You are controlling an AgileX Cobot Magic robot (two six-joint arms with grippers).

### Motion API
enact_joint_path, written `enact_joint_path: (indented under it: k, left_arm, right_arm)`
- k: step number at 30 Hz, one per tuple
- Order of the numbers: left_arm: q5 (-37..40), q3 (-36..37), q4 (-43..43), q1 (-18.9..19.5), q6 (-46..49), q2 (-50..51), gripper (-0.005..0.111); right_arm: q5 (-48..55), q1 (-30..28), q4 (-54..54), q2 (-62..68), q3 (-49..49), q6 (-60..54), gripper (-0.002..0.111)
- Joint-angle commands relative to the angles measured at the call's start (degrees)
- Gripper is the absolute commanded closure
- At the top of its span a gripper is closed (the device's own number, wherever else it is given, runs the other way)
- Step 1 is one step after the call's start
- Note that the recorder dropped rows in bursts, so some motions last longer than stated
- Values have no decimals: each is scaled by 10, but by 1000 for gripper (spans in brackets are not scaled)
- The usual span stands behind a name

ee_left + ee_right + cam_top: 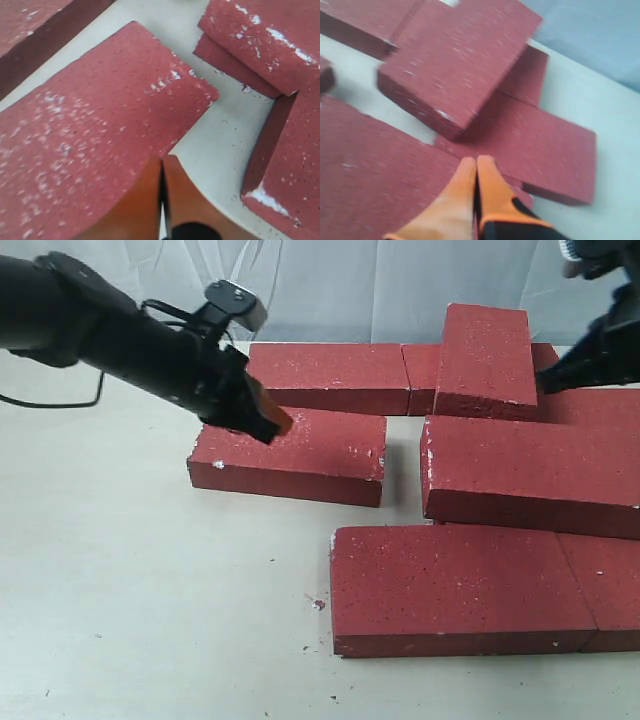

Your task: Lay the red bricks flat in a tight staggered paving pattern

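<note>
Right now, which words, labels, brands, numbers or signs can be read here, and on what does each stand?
None can be read.
The red bricks show only white specks, no letters.
The left gripper, the right gripper and the table carry no visible marking.

Black left arm (90,325), at ten o'clock, bears a thin looped cable (100,390) and grey camera (235,302); left gripper (161,162) and right gripper (476,161) orange-fingered.
</note>
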Motion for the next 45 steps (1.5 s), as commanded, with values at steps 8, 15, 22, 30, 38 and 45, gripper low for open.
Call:
enact_joint_path:
  k: [8,15,22,30,38,45]
  left_arm:
    - [-138,-18,-27,-141,8,68,107]
    - [-135,-115,-28,-159,-37,134,107]
    - [-131,-169,-28,-182,-59,181,107]
    - [-134,-169,-30,-182,-65,181,107]
    - [-121,-169,-40,-182,-65,181,107]
    - [-121,-169,-40,-182,-61,180,107]
  right_arm:
    - [-32,-256,-36,104,30,52,109]
    - [-40,-277,11,169,22,26,109]
    - [-40,-277,212,187,22,-182,109]
    - [9,-277,339,212,-2,-287,109]
    - [62,-277,473,212,-13,-406,109]
    - [90,-277,509,199,-21,-423,109]
